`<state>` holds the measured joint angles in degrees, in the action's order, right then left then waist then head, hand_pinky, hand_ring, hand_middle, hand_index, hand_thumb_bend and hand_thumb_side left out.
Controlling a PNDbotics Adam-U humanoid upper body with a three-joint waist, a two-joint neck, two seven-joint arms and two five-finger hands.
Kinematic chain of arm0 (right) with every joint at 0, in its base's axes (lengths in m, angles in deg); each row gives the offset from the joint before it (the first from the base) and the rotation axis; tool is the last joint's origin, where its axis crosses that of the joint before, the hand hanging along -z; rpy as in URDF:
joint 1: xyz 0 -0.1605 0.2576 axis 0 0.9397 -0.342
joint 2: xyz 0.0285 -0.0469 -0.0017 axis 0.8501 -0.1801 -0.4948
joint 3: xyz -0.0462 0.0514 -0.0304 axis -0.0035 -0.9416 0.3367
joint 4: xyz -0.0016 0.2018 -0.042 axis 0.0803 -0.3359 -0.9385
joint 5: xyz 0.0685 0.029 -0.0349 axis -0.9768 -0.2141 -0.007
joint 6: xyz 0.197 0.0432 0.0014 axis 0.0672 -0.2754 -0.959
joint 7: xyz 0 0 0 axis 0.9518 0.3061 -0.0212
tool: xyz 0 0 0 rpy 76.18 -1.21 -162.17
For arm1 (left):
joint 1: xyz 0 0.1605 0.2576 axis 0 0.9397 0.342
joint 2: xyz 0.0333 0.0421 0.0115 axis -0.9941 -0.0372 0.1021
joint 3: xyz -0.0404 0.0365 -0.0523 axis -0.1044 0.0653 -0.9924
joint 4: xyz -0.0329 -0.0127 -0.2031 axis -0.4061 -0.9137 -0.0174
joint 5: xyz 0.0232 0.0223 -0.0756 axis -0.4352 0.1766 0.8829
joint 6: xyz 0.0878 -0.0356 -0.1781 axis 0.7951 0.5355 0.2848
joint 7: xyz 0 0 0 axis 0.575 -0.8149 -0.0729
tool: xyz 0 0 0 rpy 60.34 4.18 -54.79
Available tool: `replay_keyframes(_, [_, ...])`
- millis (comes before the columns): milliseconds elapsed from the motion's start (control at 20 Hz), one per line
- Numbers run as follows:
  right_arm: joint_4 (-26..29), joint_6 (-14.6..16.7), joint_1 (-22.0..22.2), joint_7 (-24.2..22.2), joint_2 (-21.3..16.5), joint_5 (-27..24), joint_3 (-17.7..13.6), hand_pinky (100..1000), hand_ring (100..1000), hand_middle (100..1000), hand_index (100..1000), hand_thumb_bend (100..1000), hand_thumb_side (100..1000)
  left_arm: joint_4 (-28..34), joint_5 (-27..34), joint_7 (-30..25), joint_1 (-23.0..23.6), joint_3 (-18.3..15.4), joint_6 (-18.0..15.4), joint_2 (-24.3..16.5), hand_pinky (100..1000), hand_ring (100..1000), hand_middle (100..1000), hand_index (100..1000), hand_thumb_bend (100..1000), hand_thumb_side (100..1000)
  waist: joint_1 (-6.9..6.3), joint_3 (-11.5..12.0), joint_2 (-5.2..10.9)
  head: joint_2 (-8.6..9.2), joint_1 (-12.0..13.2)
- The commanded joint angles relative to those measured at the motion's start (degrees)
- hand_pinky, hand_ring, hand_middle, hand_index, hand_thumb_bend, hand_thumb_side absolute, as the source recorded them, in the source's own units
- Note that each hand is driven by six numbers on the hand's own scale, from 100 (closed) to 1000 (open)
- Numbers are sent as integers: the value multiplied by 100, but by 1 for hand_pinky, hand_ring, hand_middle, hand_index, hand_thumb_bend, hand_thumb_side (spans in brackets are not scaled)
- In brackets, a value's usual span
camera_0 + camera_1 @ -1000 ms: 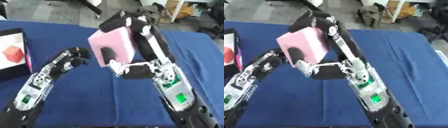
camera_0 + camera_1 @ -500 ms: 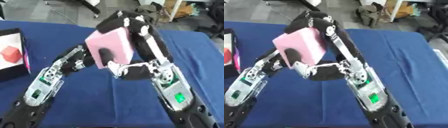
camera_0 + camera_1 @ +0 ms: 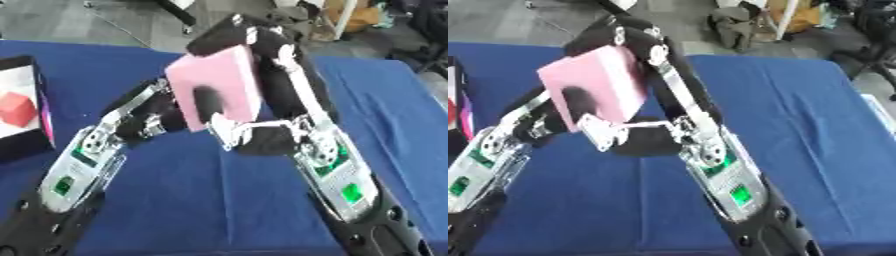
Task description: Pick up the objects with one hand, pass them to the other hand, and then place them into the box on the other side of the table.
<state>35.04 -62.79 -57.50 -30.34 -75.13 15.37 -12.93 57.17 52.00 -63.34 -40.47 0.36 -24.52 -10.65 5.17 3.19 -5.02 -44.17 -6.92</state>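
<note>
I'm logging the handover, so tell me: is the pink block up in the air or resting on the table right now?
In the air. The pink block is gripped by the right hand, well above the blue table; the left hand sits behind its left edge.

No text, label, brand, number or sign can be read anywhere in either view; the pale pink foam block (image 3: pixel 214 90) shows plain faces, no print; the black-walled box with white floor (image 3: pixel 26 107) at the table's left edge carries no lettering that can be made out; the small red cube (image 3: pixel 15 109) inside it is unmarked; the green lit squares (image 3: pixel 351 192) on the black and silver forearms are plain patches of colour, with no characters legible on them.
</note>
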Motion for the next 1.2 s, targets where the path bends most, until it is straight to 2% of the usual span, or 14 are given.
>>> replay_keyframes(50, [72,10,-62,12,-49,-137,-1,436,467,377,479,100,100,168,103,-41,-122,18,28,-113,726,768,675,773,886,640,-26,6,49,5,-30])
replay_keyframes(250, [68,35,-52,-70,-58,-208,5,408,448,356,458,100,100,220,274,-135,-114,26,58,-229,728,768,675,773,894,644,-27,16,37,5,-74])
replay_keyframes(850, [26,117,-88,-342,-84,-319,25,407,449,359,459,100,100,295,512,-289,-22,-51,80,-379,730,773,680,774,929,667,-27,37,22,5,-170])
replay_keyframes(1200, [-67,19,-99,-336,-93,14,39,375,424,318,438,100,100,292,528,-486,-155,71,102,-547,729,770,678,774,944,684,-32,12,28,5,-183])
